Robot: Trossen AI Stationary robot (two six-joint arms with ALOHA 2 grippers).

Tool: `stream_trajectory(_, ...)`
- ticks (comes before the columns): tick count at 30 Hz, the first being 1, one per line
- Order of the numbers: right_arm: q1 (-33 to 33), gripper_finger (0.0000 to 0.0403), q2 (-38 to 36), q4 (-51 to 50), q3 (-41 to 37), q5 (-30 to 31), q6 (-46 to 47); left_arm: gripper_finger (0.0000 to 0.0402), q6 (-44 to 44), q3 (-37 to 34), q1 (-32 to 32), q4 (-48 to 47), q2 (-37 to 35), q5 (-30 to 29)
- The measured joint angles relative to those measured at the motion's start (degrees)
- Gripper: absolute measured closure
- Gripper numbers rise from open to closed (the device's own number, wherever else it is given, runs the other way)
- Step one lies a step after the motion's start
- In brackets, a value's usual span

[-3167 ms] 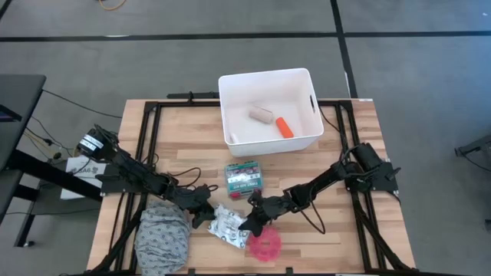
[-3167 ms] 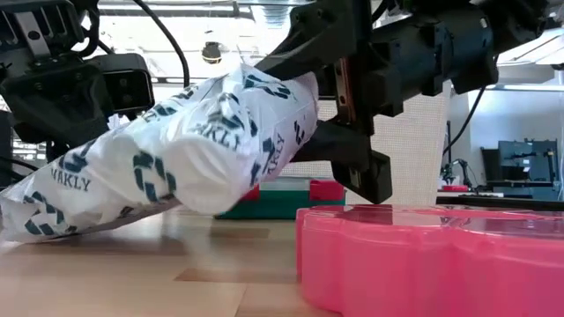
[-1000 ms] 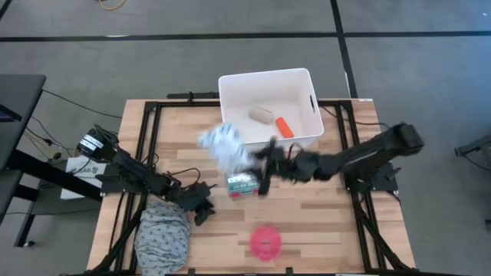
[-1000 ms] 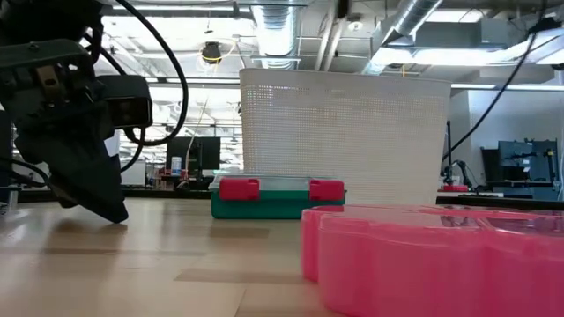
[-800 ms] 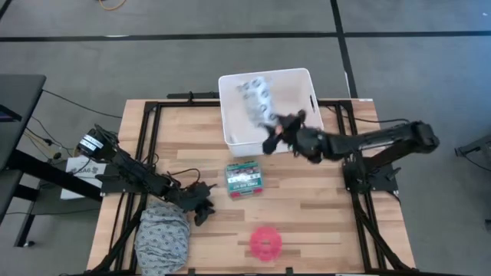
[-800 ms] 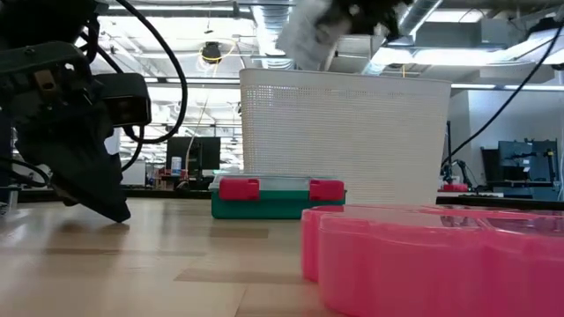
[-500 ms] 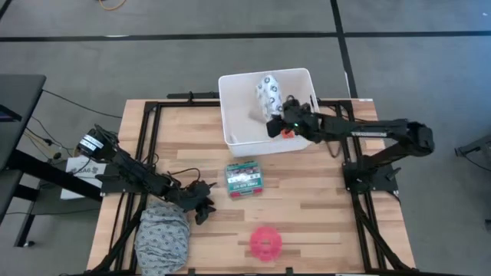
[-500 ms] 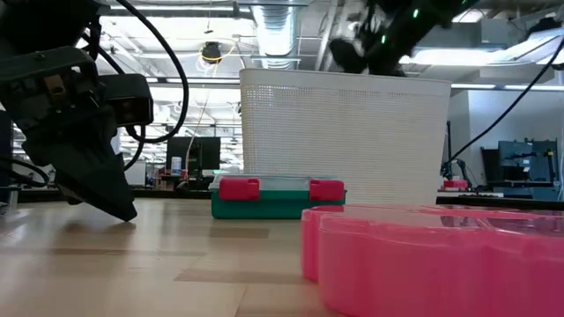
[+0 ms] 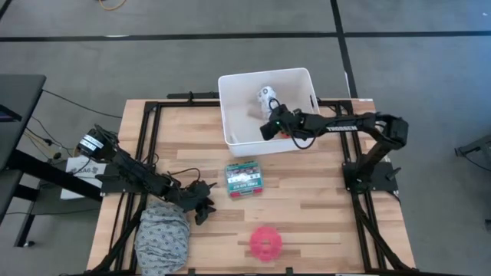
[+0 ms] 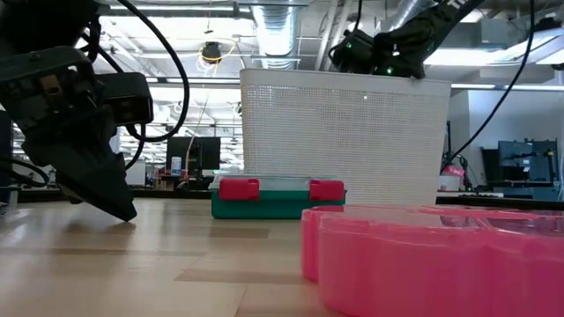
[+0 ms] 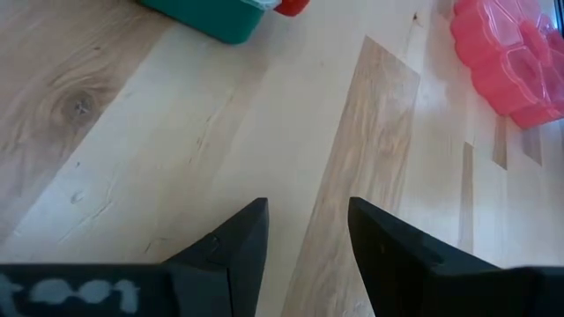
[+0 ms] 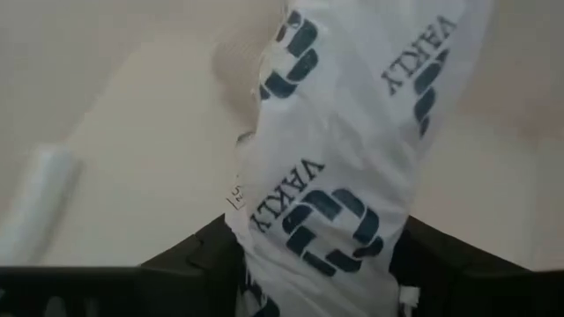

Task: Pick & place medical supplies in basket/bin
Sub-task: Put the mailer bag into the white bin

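The white tub (image 9: 230, 84) stands at the table's far edge. My right gripper (image 9: 268, 125) reaches into it, shut on the white packet with black print (image 9: 265, 97). The right wrist view shows the packet (image 12: 344, 132), with the beige roll (image 12: 236, 63) and the tiny white cylinder (image 12: 40, 198) on the tub floor behind it. The green-and-red box (image 9: 243, 178) and the pink disc (image 9: 265, 243) lie on the table. My left gripper (image 9: 205, 205) is open and low over the table beside the grey cloth bundle (image 9: 163, 234). The orange tube is partly hidden. My right gripper pinches the white packet between its two fingers, one finger (image 12: 198, 251) on each side of the packet's near end (image 12: 308, 233). It comes in over the tub's right wall, slanting down. The packet sticks out past the fingers toward the tub's far wall; whether it rests on the floor cannot be told.
In the low view the pink disc (image 10: 441, 260) fills the near foreground, with the green-and-red box (image 10: 278, 195) and the tub (image 10: 344, 132) behind it. The left wrist view shows bare wood between the box (image 11: 220, 18) and the disc (image 11: 507, 53).
My right gripper has swung the packet from beside the pink disc toward the table's far edge, over the tub's rim, and then down inside the tub. It has stayed shut on the packet.
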Motion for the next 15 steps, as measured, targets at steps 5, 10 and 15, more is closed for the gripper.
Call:
stream_trajectory(5,-0.5,0.0170,-1.1,-0.3,0.9,-5.3,-1.1,0.0250,0.6,0.0,0.0,0.0,0.0,0.0)
stream_trajectory(10,0.0,0.0164,-4.9,-1.5,5.1,-5.2,-3.3,0.0250,0.6,0.0,0.0,0.0,0.0,0.0)
stream_trajectory(15,1.9,0.0164,-10.0,-5.9,11.3,-5.1,-4.1,0.0250,1.0,0.0,0.0,0.0,0.0,0.0)
